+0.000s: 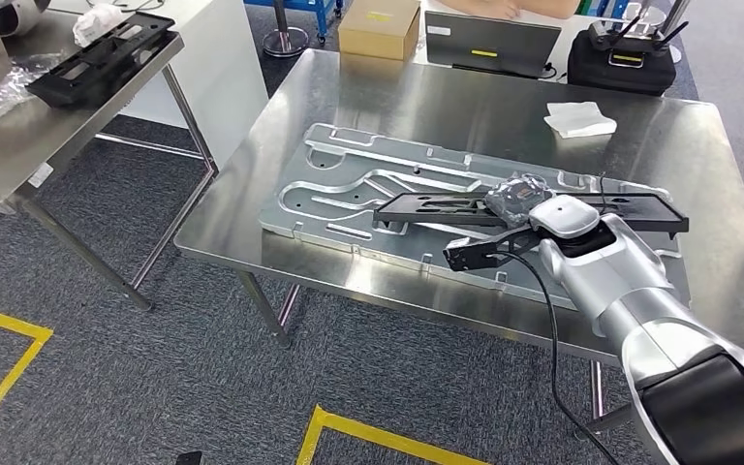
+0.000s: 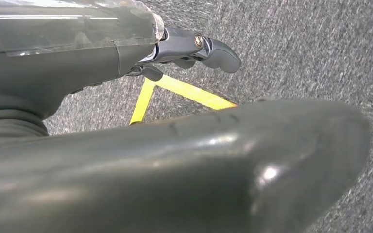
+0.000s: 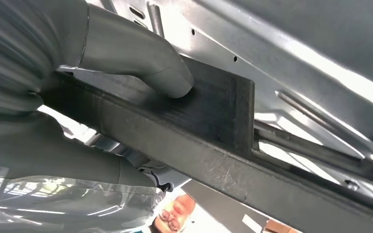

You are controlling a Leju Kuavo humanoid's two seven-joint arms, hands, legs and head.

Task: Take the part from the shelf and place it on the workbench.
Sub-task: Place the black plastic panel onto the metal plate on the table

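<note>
1. Our right hand (image 1: 515, 199) grips the black part (image 1: 426, 209) mid-length, thumb (image 3: 167, 77) pressed on its flat face.
2. The part lies above the metal panel (image 1: 349, 184) on the workbench (image 1: 426, 97).
3. It looks long, stiff and light; a central hold seems best for balance.
4. Our left hand (image 2: 194, 48) hangs with nothing in it, fingers loosely curled.

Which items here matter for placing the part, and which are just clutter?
In the job:
right hand gripping the black part
silver panel beneath it
workbench

Lying about:
white cloth
cardboard box
laptop
black controller
second black part on the side table
</note>
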